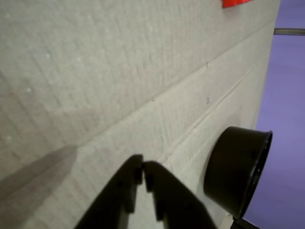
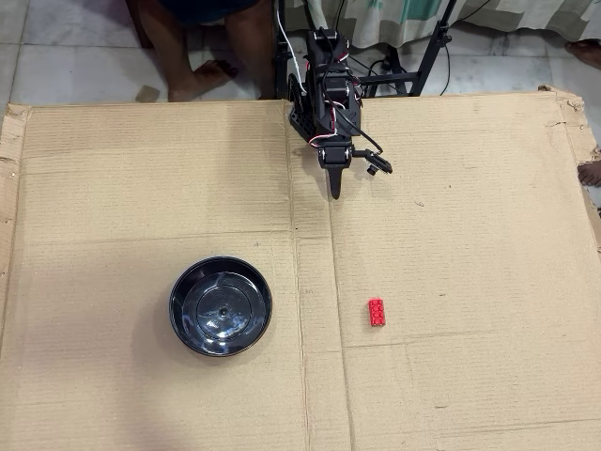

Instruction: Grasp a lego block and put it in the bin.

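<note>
A small red lego block (image 2: 377, 311) lies on the cardboard right of centre in the overhead view; in the wrist view only a corner of the lego block (image 1: 236, 3) shows at the top edge. The bin (image 2: 221, 305), a round glossy black bowl, stands left of centre and holds nothing; in the wrist view the bin (image 1: 237, 171) appears on its side at the lower right. My gripper (image 2: 334, 194) hangs near the arm's base at the far side of the board, well away from both. In the wrist view the gripper (image 1: 143, 167) has its fingertips together, nothing between them.
A large flat cardboard sheet (image 2: 141, 188) with fold creases covers the work area. Behind the arm's base are a person's legs (image 2: 202, 56), stand legs and cables (image 2: 423, 56) on a tiled floor. The cardboard's right edge is torn (image 2: 573, 113).
</note>
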Available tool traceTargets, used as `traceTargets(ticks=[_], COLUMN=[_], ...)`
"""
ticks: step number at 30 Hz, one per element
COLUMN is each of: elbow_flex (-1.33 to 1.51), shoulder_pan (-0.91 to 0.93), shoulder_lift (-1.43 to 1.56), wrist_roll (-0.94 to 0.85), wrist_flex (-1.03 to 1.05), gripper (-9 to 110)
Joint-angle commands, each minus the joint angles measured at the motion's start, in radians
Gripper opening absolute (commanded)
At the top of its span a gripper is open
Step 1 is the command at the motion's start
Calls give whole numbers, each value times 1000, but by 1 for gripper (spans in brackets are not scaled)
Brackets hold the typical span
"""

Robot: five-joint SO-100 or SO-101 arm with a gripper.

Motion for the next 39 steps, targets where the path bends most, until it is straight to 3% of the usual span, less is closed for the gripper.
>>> traceTargets(ticks=[1, 32, 39], elbow_flex=[-11, -25, -77], shoulder_pan=[12, 5, -17], shoulder_lift=[15, 14, 14], wrist_roll=[0, -63, 57], wrist_flex=[-2, -3, -3], gripper=[0, 0, 0])
